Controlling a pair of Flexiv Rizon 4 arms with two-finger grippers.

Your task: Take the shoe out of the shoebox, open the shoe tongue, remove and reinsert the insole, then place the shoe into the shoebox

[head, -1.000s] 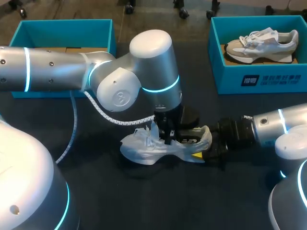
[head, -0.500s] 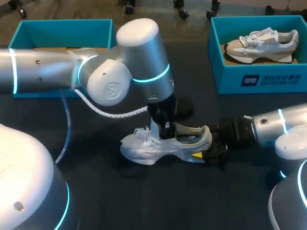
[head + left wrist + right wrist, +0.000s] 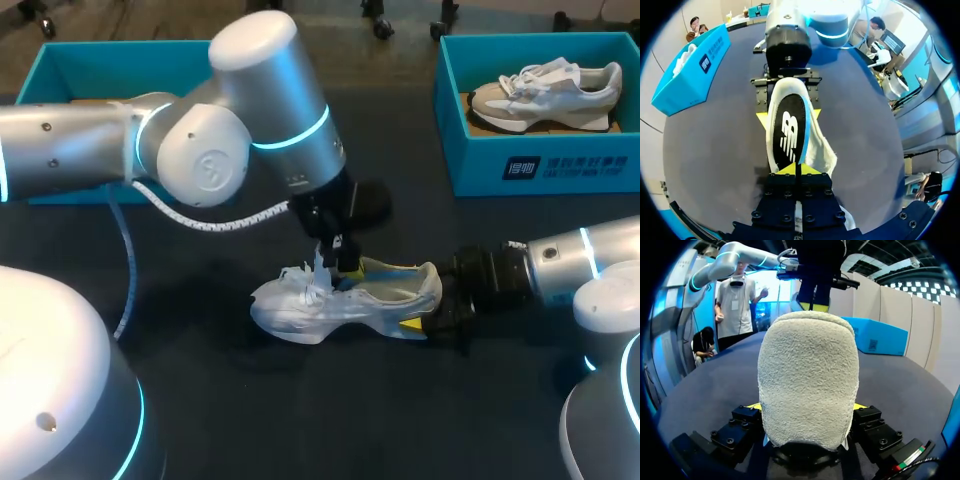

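The white mesh sneaker (image 3: pixel 330 305) lies upright on the middle of the dark surface (image 3: pixel 200 400), toe toward my left side. The right tool (image 3: pixel 425 322) clamps its fuzzy off-white heel (image 3: pixel 807 375) from both sides. The left tool (image 3: pixel 345 268) pinches the end of the black, blue-edged insole (image 3: pixel 787 132) over the shoe's opening.

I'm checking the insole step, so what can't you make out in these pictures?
Left wrist view: the left gripper, shut on the insole, covers the shoe's toe and laces.
Right wrist view: the shoe's heel fills the middle, hiding the insole.
Head view: the left arm hides part of the left shoebox.
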